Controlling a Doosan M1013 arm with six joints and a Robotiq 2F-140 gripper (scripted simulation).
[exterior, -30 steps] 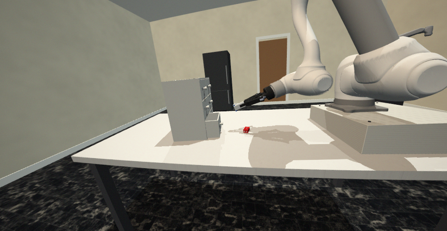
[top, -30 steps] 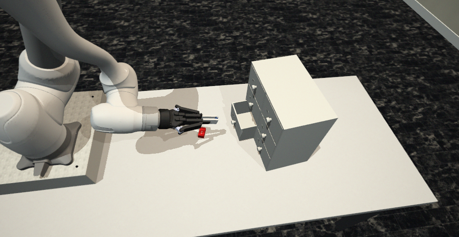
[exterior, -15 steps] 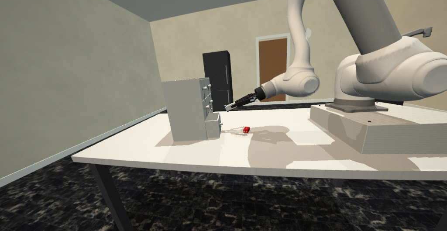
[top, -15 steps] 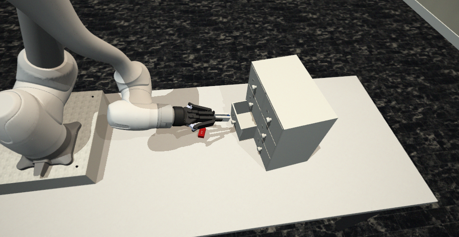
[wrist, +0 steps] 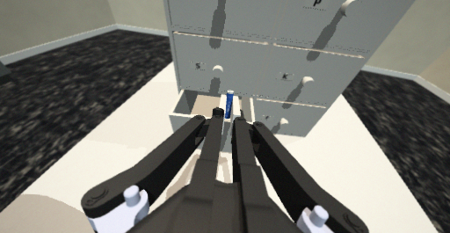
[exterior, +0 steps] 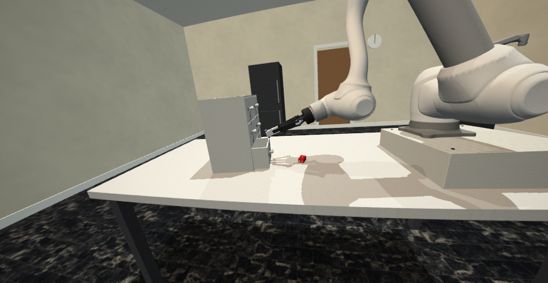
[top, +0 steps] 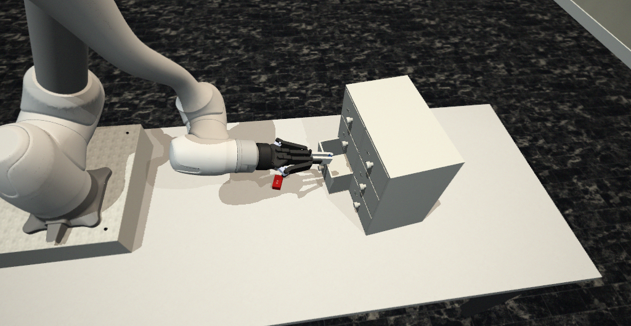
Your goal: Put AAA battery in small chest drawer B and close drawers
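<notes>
My end effector (top: 325,158) (exterior: 269,132) (wrist: 228,103) grips the blue AAA battery (wrist: 228,105) lengthwise, pointing chestward — its tip above the open bottom drawer (top: 340,167) (exterior: 261,151) (wrist: 199,106), so I judge lowering, then releasing, comes next.

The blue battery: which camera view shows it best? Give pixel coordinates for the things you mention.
The wrist view: there the blue battery (top: 331,154) (wrist: 228,105) shows nearly whole, between the fingers (top: 326,156) and over the open drawer (top: 334,184) (wrist: 210,115). The top view shows only a small blue tip; the exterior view, specks of blue too small to make out.
</notes>
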